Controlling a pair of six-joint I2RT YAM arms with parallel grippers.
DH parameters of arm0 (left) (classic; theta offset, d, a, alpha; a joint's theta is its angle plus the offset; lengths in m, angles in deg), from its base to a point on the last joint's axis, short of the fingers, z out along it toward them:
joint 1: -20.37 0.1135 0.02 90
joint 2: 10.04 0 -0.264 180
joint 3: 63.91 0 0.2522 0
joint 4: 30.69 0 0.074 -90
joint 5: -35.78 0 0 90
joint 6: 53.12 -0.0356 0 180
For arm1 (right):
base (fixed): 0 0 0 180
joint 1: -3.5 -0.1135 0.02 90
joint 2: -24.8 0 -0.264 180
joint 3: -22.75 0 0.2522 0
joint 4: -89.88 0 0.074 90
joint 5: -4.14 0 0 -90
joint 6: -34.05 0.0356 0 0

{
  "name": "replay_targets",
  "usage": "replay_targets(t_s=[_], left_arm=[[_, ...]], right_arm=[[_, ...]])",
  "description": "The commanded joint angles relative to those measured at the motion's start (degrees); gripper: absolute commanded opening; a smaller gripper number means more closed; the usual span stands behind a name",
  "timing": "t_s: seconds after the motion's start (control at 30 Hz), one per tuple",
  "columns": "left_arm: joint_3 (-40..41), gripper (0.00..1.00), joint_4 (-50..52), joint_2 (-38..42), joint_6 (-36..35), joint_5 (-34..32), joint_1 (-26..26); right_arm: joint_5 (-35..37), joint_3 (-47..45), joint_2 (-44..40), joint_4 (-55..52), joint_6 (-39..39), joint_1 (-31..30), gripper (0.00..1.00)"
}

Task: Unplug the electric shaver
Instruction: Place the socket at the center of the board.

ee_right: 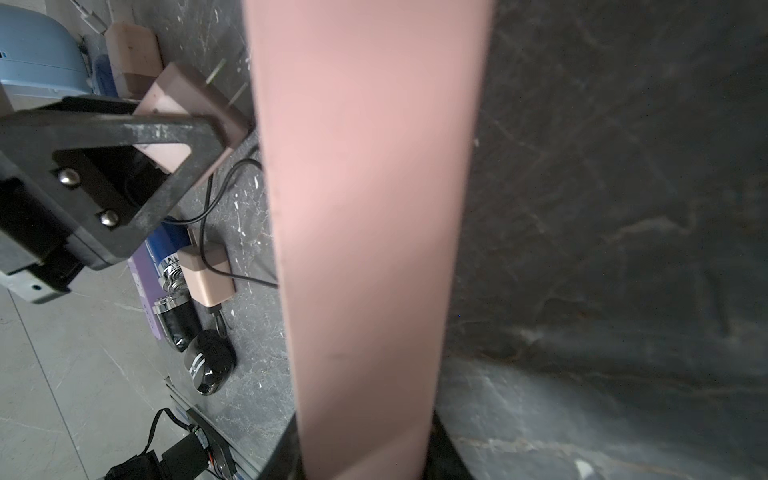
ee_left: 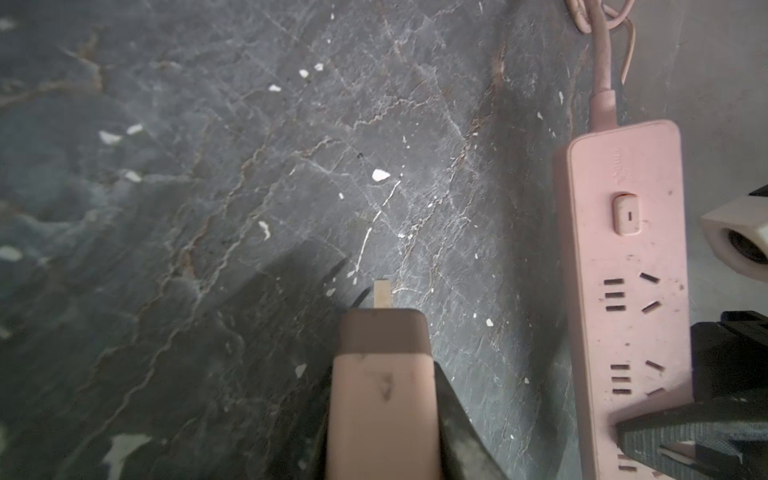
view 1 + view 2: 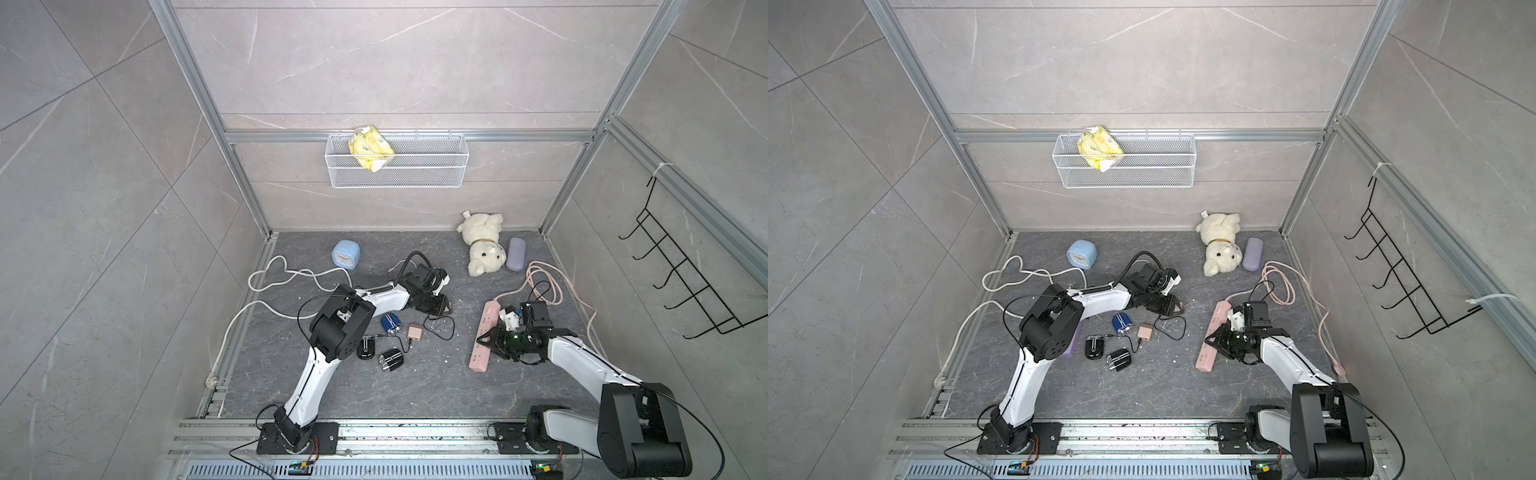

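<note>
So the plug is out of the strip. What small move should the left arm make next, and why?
Probably lower the plug to the table and open the left gripper. Its prongs are bare and clear of the pink power strip, which the right gripper holds, so the unplugging looks done.

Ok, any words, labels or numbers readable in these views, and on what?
"|" (a lone bar, no letters): switch on the pink power strip.
Too faint to read: embossed logo above that switch.
Too small to read: green print on the yellow packet; dial of the blue clock.
</note>
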Motion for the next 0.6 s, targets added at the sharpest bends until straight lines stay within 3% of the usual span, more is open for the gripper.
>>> replay_targets(t_s=[0.0,0.17,0.33,0.37,0.4,0.57], left_arm=[[-0.56,0.35,-5.19,-1.21,1.87,3.34,0.21],[-1.55,0.47,-3.88,-2.33,2.85,2.93,0.43],[-3.1,0.57,2.26,-1.96,1.61,-1.26,0.54],[-3.15,0.9,3.16,-1.57,1.3,-1.91,0.56],[-3.18,0.99,3.65,-1.09,1.12,-2.44,0.56],[-2.88,1.0,4.71,2.78,1.02,-3.02,0.55]], right_arm=[[-1.71,-0.21,-1.29,-0.42,-0.78,0.09,0.08],[-1.62,-0.19,-1.05,-0.24,-0.82,0.14,0.09],[-1.36,-0.17,-0.56,-0.06,-0.83,0.02,0.17],[-1.26,-0.19,-0.48,-0.08,-0.79,0.09,0.19],[-1.18,-0.11,-0.39,-0.14,-0.79,0.1,0.21],[-0.56,0.06,0.75,-0.65,-0.89,0.09,0.37]])
